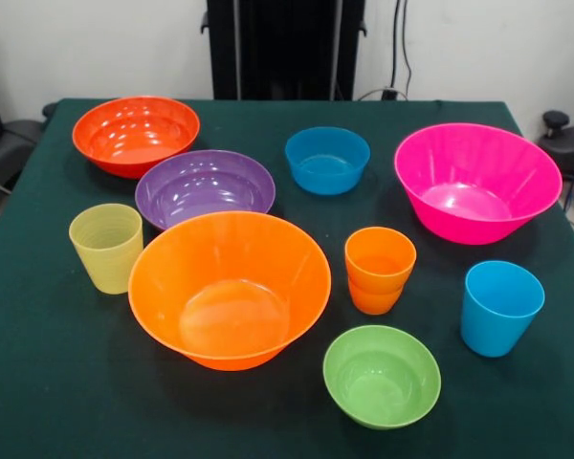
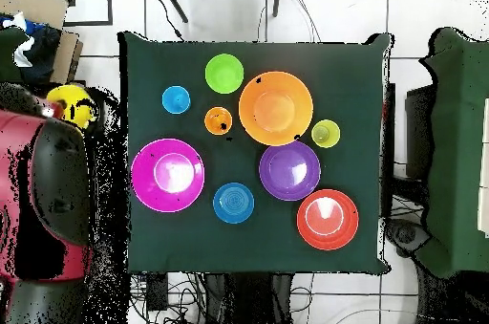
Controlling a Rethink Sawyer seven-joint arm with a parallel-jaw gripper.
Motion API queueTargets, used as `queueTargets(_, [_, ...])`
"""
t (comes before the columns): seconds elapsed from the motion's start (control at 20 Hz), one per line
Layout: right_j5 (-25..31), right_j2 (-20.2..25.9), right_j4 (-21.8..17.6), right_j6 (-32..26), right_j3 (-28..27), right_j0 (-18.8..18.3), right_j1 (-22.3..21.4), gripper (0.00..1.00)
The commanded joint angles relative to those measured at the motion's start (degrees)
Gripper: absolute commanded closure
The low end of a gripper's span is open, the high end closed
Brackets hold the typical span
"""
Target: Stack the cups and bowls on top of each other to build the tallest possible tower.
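Observation:
All vessels stand apart and upright on the green table [image 1: 38, 382]. The large orange bowl [image 1: 230, 287] is at front centre and the hot pink bowl [image 1: 476, 182] at right. The red-orange bowl [image 1: 136, 134], purple bowl [image 1: 205, 186] and blue bowl [image 1: 327, 160] are further back. The lime green bowl [image 1: 382, 375] is at the front. The ribbed cup [image 1: 106, 247] is at left and the sky blue cup [image 1: 500, 306] at right. The orange cup [image 1: 380, 268] has a step in its wall, as if nested in another cup. The separate ribbed cup is yellow. No tower stands. The gripper is outside the front view.
In the overhead view the red and black arm [image 2: 48, 186] hangs off the table's left edge, beside a yellow object [image 2: 72, 105] that I cannot identify. A second green table [image 2: 458, 148] stands at the right. Cables lie on the floor by the robot's base.

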Motion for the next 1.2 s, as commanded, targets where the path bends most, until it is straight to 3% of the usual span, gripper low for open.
queueTargets(0.05, [-0.5, 14.3, -12.8, -25.8, 8.3, -8.9, -5.1, 1.0])
queueTargets(0.55, [1.3, 22.2, -21.8, -34.1, 5.6, -20.0, -8.0, 1.0])
queueTargets(0.7, [2.4, 21.6, -22.5, -27.0, 5.3, -20.7, -8.2, 1.0])
queueTargets(0.85, [4.6, 20.8, -20.7, -17.1, 6.7, -20.9, -9.0, 1.0])
queueTargets(1.0, [6.8, 16.8, -17.9, -0.5, 8.7, -17.1, -9.8, 1.0])
queueTargets(1.2, [8.8, 12.8, -14.9, 14.6, 9.2, -12.4, -10.1, 1.0])
